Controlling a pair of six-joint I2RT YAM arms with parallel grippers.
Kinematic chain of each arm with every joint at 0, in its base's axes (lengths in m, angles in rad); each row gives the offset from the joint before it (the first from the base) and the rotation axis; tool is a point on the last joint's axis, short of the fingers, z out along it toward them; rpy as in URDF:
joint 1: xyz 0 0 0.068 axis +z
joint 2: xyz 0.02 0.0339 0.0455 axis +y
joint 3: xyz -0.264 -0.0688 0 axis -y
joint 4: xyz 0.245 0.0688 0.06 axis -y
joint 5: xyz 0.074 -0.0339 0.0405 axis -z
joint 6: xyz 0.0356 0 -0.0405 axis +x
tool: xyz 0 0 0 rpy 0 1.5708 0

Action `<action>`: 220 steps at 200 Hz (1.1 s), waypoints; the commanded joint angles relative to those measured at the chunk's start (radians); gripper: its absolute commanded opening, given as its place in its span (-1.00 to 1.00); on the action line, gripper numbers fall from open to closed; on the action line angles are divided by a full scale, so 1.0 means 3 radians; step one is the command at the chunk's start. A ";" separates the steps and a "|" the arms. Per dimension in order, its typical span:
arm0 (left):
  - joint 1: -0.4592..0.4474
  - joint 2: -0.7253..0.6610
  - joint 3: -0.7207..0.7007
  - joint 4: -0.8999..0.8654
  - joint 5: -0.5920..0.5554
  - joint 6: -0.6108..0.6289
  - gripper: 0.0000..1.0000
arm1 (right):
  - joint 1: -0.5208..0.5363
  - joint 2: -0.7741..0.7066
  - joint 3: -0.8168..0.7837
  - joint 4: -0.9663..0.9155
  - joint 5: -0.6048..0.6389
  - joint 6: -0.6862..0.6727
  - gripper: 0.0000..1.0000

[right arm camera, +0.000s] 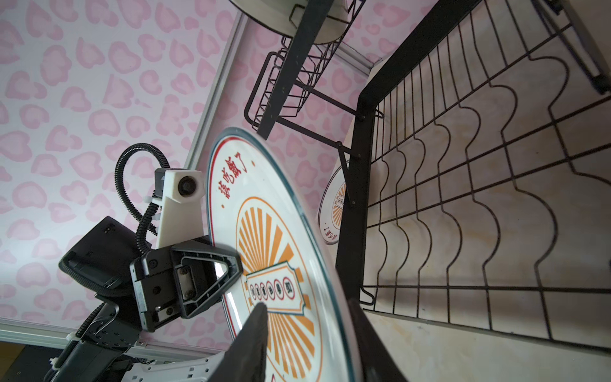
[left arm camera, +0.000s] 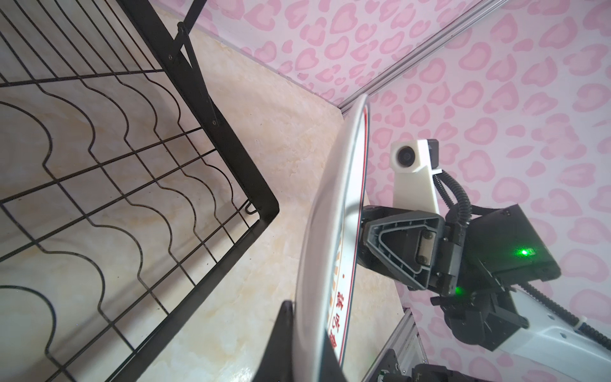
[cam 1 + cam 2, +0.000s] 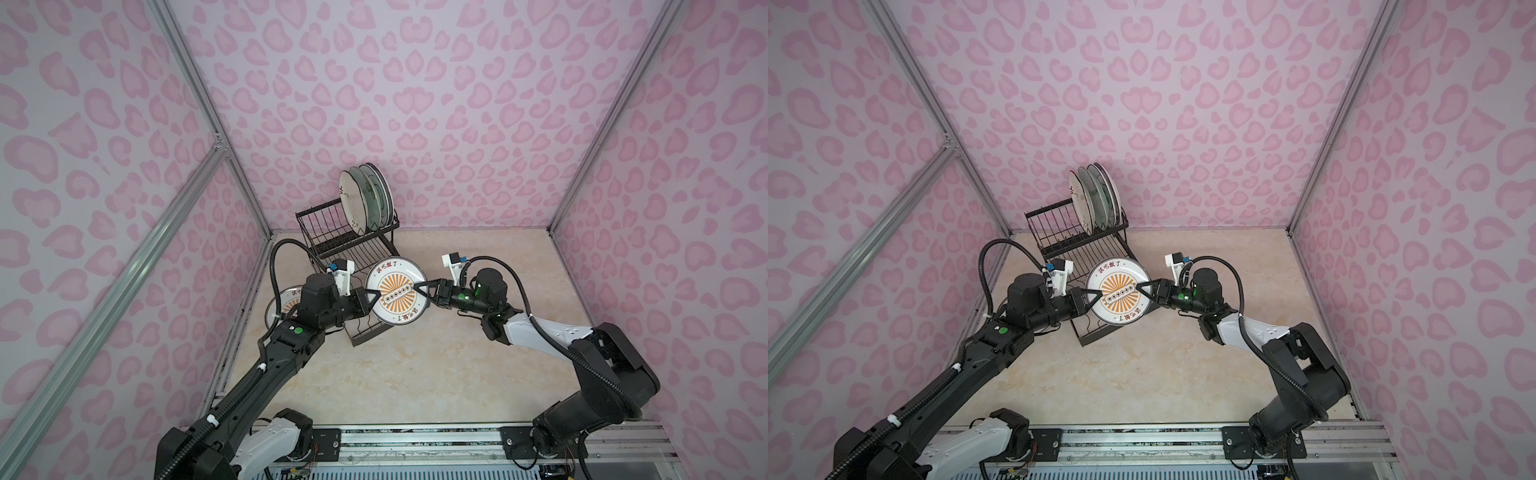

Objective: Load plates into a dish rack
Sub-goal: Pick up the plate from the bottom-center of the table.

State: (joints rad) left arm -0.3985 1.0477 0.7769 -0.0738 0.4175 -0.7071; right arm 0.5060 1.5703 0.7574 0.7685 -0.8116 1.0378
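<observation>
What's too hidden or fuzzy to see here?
- Second sunburst plate: in a top view, mostly behind the left arm.
- Racked plates: both top views, they overlap, hiding the back ones' patterns.
- Right end effector: right wrist view, fingers blurred and cut off; grip on held sunburst plate unclear.

**Sunburst plate** [image 3: 395,296]: red characters 該吃飯了 on the white rim, printed twice at opposite edges.

**Central banner** [image 1: 270,287] of this plate: six circled characters, too small to read.

**Second sunburst plate** [image 3: 286,300]: the same style of red rim lettering, only partly in view and not legible in full.
</observation>
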 commanded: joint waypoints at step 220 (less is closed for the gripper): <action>0.0060 0.0051 0.0008 0.0130 0.0014 -0.0021 -0.69 | 0.0150 0.0158 0.0191 0.0330 -0.0138 0.0119 -1.00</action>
State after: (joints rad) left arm -0.3759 1.0565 0.7692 0.0010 0.4370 -0.7883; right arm 0.5419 1.6211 0.8024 0.8783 -0.8299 1.1378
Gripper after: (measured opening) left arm 0.110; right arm 0.082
